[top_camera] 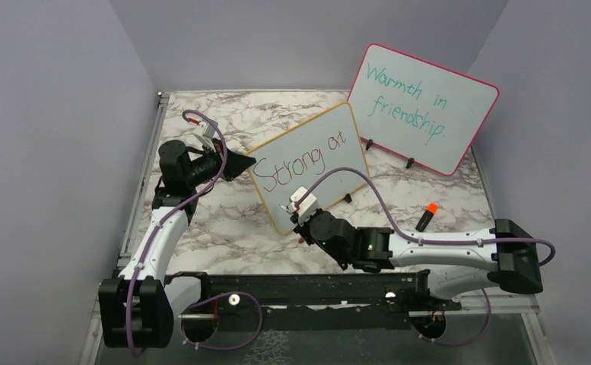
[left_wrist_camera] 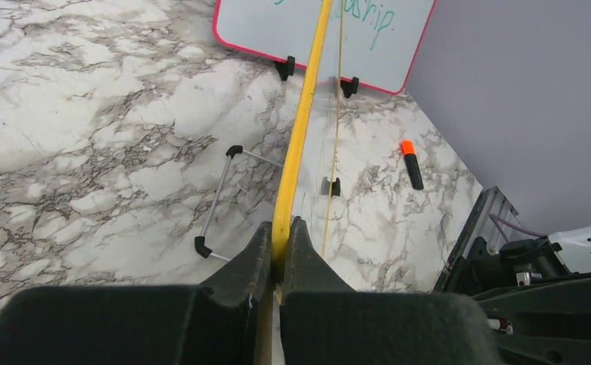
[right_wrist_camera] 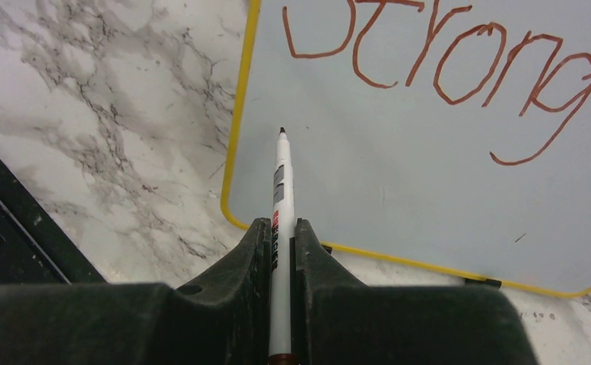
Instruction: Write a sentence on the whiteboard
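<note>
The whiteboard (top_camera: 353,148) with a yellow frame stands tilted on the marble table. On it the sentence (top_camera: 292,167) reads "Strong at" in red-brown marker. My left gripper (top_camera: 245,163) is shut on the board's left edge. In the left wrist view the yellow frame (left_wrist_camera: 300,137) runs away from between the left gripper's (left_wrist_camera: 281,228) jaws. My right gripper (right_wrist_camera: 281,226) is shut on a white marker (right_wrist_camera: 281,179). Its tip points at the board's (right_wrist_camera: 429,190) bare lower left corner, below "Strong" (right_wrist_camera: 444,68). Whether the tip touches the surface I cannot tell.
A pink-framed board (top_camera: 421,106) with teal writing leans at the back right. A black marker with an orange cap (top_camera: 427,217) lies on the table right of the whiteboard. The whiteboard's wire stand (left_wrist_camera: 216,201) rests behind it. Purple walls close in on all three sides.
</note>
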Controlling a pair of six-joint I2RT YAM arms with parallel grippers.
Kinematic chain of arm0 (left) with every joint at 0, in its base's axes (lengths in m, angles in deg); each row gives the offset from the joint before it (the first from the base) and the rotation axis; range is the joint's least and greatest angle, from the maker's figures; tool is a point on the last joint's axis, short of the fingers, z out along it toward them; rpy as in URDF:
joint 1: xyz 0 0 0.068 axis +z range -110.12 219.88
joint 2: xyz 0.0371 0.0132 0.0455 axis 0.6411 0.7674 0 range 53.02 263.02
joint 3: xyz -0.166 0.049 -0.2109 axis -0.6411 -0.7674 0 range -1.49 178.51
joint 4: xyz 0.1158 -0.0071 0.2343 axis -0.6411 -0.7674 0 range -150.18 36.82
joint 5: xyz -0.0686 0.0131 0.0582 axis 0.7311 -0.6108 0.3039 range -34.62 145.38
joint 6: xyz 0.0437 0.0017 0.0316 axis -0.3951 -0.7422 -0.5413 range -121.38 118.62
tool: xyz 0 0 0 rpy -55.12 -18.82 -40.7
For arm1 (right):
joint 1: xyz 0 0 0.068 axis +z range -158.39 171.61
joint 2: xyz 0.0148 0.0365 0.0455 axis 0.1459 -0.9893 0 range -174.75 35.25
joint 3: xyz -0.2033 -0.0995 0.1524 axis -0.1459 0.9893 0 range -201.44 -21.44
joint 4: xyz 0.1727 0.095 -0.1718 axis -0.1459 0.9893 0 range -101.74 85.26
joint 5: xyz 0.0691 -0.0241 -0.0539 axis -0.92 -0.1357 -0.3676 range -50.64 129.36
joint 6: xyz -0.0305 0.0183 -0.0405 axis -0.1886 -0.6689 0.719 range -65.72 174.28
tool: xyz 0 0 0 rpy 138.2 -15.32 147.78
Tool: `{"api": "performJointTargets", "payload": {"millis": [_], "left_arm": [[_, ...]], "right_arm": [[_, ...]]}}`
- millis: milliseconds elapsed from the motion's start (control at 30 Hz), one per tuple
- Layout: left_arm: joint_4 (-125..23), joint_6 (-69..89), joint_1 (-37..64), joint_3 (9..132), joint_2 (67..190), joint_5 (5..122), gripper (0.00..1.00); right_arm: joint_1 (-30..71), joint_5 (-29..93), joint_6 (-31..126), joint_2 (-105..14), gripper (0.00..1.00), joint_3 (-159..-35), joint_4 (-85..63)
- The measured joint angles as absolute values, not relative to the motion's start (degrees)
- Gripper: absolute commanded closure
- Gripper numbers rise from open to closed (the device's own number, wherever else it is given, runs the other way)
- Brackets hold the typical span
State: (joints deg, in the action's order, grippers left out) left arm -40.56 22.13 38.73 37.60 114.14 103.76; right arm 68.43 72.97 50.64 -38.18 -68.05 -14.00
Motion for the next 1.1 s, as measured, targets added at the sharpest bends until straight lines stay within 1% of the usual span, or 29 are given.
{"api": "performJointTargets", "payload": {"millis": [367, 1100], "left_arm": [[-40.6, 22.0, 38.7, 37.6, 114.1, 103.8, 1.0], [-40.8, 21.9, 38.7, 37.6, 114.2, 103.7, 1.0]], "right_arm": [[68.6, 75.2, 50.9, -43.5, 0.99, -70.4, -17.3], [68.8, 76.6, 49.8, -46.9, 0.99, -72.0, -18.2]]}}
